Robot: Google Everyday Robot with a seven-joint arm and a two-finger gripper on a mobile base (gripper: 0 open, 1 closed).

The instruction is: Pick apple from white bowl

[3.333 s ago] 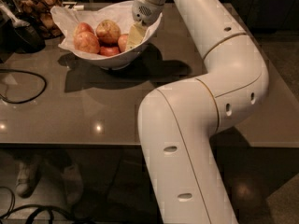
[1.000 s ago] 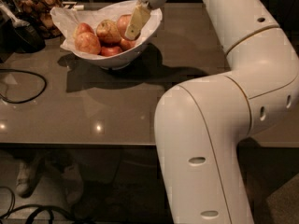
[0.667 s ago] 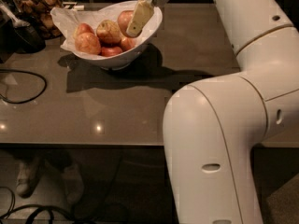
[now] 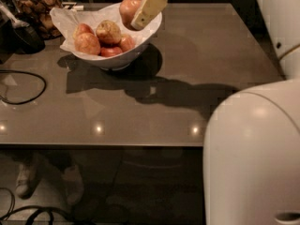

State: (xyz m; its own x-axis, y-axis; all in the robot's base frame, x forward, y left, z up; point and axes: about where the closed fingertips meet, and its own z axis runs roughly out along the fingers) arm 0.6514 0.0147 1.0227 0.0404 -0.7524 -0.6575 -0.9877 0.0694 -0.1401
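The white bowl [image 4: 123, 57], lined with crumpled white paper, stands at the table's far left. My gripper [image 4: 134, 14] is at the bowl's right rim, shut on the pinkish-red apple [image 4: 127, 7] and holding it just above the other fruit. One cream finger [image 4: 149, 7] shows in front of the apple; the other is hidden behind it. In the bowl lie three more pinkish-red apples [image 4: 87, 42], a yellowish-brown speckled apple [image 4: 108, 31] and a small darker red apple [image 4: 111, 51].
A jar with dark contents [image 4: 36, 3] and a black utensil [image 4: 22, 32] stand left of the bowl. A black cable [image 4: 28, 90] loops on the table's left. My white arm [image 4: 253, 149] fills the right foreground. The grey table [image 4: 187, 102] ends at its front edge.
The gripper has risen slightly with the apple between its fingers, so the apple now sits above the bowl's rim. The arm's bulk has shifted further right and nearer the camera.
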